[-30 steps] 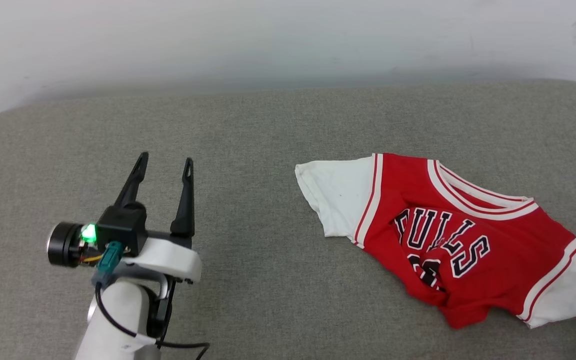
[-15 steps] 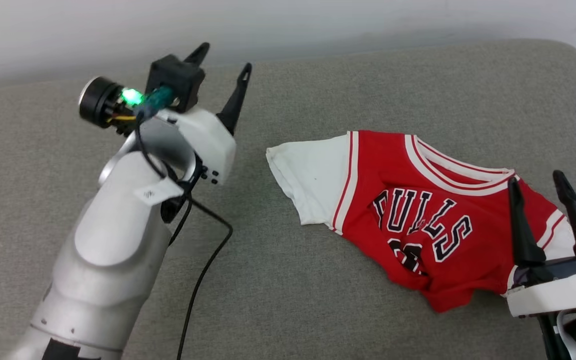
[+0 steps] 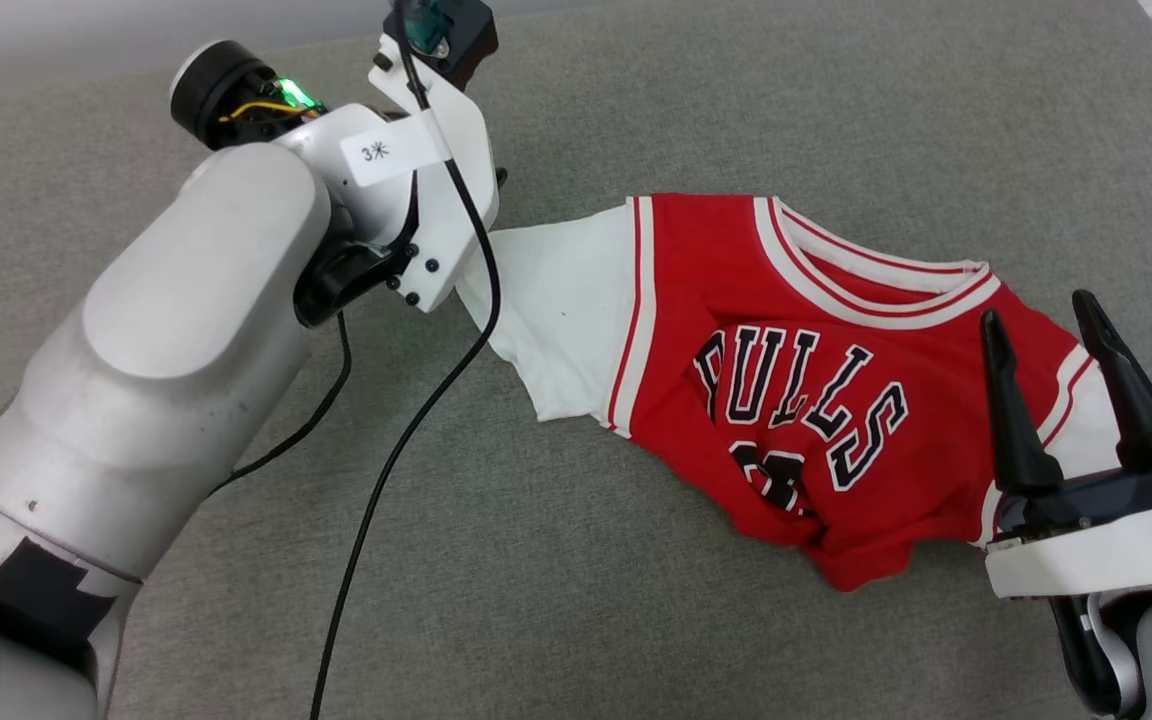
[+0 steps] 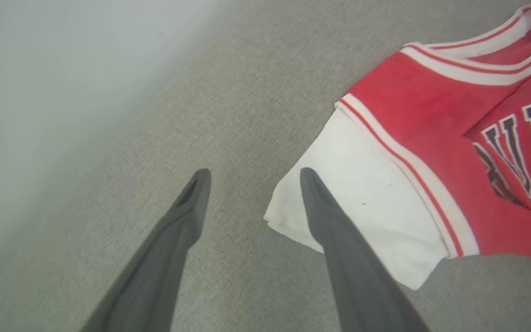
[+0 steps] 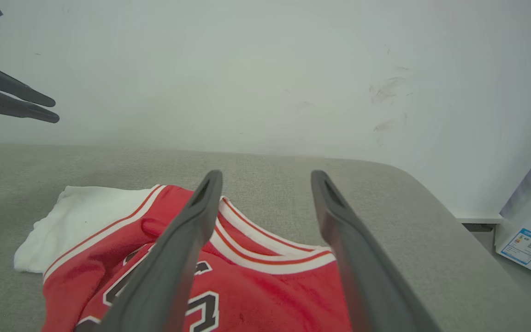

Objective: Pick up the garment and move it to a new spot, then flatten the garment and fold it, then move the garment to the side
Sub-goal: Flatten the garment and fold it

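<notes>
Fig.: L gripper & R gripper gape wide, empty; we judge the garment light, limp; best pinched at both sleeves.

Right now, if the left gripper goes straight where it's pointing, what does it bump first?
Probably the grey cushion, just beside the shirt's white sleeve; one of the left gripper's fingers may brush that sleeve. Depth is unclear.

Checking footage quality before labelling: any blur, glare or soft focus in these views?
Head view: even light, no glare, garment lettering sharp. Left wrist view: left gripper near and soft, wall washed pale. Right wrist view: right gripper soft, wall scuffs clear.
</notes>
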